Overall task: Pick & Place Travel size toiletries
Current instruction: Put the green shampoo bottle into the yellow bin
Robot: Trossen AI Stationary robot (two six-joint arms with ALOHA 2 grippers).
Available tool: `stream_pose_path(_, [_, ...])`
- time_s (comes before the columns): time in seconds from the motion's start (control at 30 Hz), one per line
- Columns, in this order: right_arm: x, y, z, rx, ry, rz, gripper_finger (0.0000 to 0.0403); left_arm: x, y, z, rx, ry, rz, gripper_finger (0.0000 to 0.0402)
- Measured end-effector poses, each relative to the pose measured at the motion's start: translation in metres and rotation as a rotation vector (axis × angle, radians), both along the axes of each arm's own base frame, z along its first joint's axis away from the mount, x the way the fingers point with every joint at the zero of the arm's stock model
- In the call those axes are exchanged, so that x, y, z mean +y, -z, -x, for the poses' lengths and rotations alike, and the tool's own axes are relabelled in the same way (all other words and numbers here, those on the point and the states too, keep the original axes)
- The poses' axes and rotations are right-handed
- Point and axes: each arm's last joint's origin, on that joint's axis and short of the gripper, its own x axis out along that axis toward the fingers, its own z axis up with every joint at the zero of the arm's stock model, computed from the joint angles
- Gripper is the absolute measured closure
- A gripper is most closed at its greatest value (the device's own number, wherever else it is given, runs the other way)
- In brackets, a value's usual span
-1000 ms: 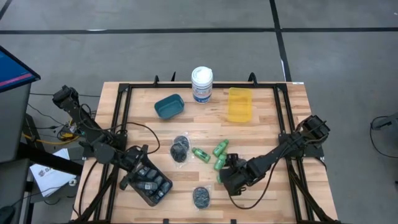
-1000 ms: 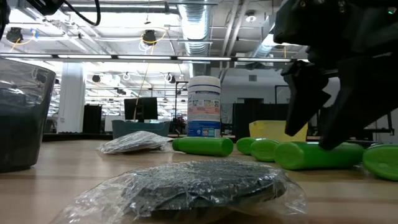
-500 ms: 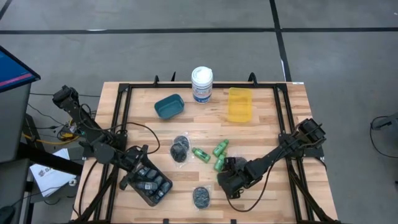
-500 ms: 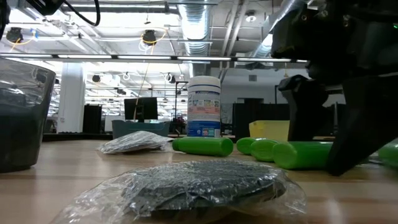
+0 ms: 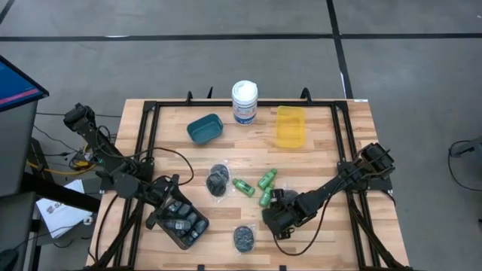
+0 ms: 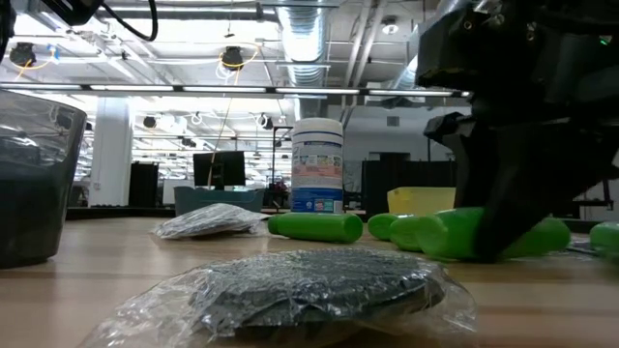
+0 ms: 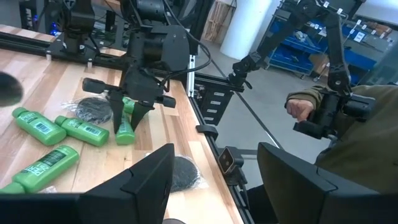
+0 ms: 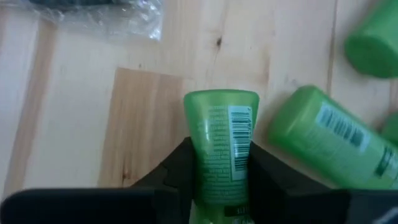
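Observation:
My right gripper (image 5: 273,218) is low over the table's near middle, shut on a bright green mini bottle (image 8: 221,140). Three more green bottles (image 5: 242,186) (image 5: 267,179) (image 5: 265,198) lie on their sides just beyond it. Three packs of round dark pieces in clear wrap (image 5: 218,180) (image 5: 243,239) lie flat on the wood. My left gripper (image 7: 214,186) is open and empty, above a dark bin (image 5: 183,226) holding several dark oblong mini bottles at the near left. My right gripper pinches the green bottle's two sides (image 8: 214,177) between its two fingers (image 8: 176,171), which come from above and lie across it. The bottle's free end (image 8: 222,99) juts out past the fingertips. In the low view the bottle (image 6: 455,234) sits slightly tilted, low at the table.
A teal container (image 5: 205,129), a tall white canister with a blue label (image 5: 244,102) and a yellow container (image 5: 290,126) stand along the far edge. Black frame rails run along the table's sides. A person (image 7: 348,118) is beyond the table in the left wrist view.
My right gripper has moved a little toward the table's left edge and down over a green bottle, then closed on it. The bottle lay flat between the open fingers half a second ago; it now sits slightly tilted in the hold.

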Motion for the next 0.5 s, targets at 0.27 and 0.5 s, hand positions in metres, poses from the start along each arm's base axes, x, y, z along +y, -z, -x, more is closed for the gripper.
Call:
stream_pose_path(0.27, [0.001, -0.034, -0.023, -0.078, -0.1, 0.016, 0.0317, 0.001, 0.0, 0.0, -0.01, -0.021, -0.024, 0.0175])
stream_pose_path(0.5, [-0.025, -0.07, -0.046, -0.136, -0.147, 0.089, 0.0317, 0.001, 0.0, 0.0, -0.037, -0.034, -0.102, 0.0175])
